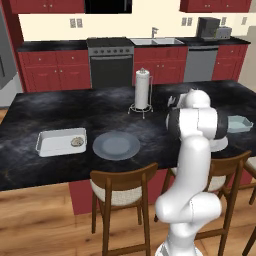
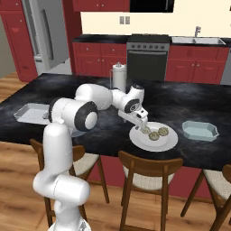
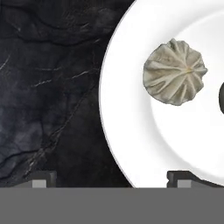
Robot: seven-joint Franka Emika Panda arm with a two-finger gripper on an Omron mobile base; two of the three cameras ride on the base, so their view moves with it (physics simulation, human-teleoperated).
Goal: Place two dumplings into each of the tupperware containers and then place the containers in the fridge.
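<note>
**End effector spread wide above the white plate, holding nothing**

In the right base view the end effector [image 2: 144, 122] hangs at frame centre, just over the left edge of the white plate [image 2: 152, 143], where three dumplings [image 2: 154, 136] lie close together. The hand view shows the plate's rim [image 3: 127, 144] curving across the right half of the frame, with one pleated dumpling [image 3: 175, 72] in the upper right; the two fingertips [image 3: 43, 178] stand far apart at the bottom, one over the dark bench [image 3: 48, 87], the other over the plate, with nothing between them.

The left base view has the arm's own body covering most of that plate, but it gives the clearer look at the white tupperware container [image 1: 61, 142] at left centre, with one dumpling [image 1: 77, 142] inside at its right end, and a round grey plate [image 1: 116, 145] just beside it. The pale blue-green container [image 2: 200, 131] sits at the right of the white plate in the right base view, apart from it. The fridge [image 2: 45, 34] stands in that view's upper left, door open. A paper towel holder [image 1: 142, 91] stands upright mid-bench.
</note>
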